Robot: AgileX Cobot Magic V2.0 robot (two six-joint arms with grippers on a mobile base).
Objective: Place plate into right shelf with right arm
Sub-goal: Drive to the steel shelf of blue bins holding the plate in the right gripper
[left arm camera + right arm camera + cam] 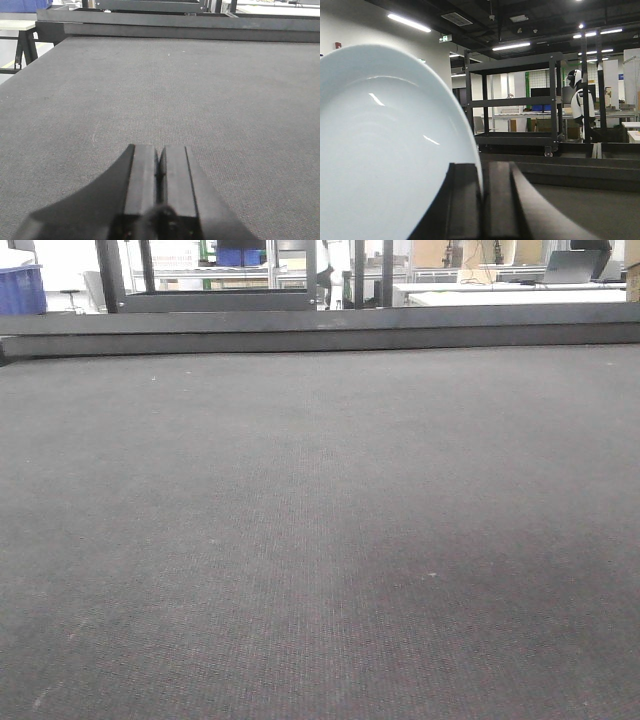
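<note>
We see one plate, a round, shallow white dish with a pale-blue tint (385, 150). It shows only in the right wrist view, standing on edge and filling the left half of the picture. The right gripper (483, 172) has its two dark fingers clamped on the plate's rim, which runs down between them. The plate is held up off the surface, not resting on anything we can see.

Behind it stands one dark metal open-framed rack (512, 105) with three cross levels, well apart from the plate. To the right of the rack is one white figure with a dark head (577, 100); we cannot tell what it is. A low dark rail (570, 167) lies between the gripper and the rack.

The left gripper (160, 152) shows only in the left wrist view. Its two black fingers are pressed together with nothing between them, over the wide grey woven table mat (225, 100).

The front view shows neither gripper and no plate. It shows the same grey mat, the dark rail at its far edge, and beyond that one blue plastic bin (20, 290) at the far left and one grey laptop (575, 265) at the far right. The wrist views do not show the laptop. Whether the bin sits on a shelf, we cannot tell.
</note>
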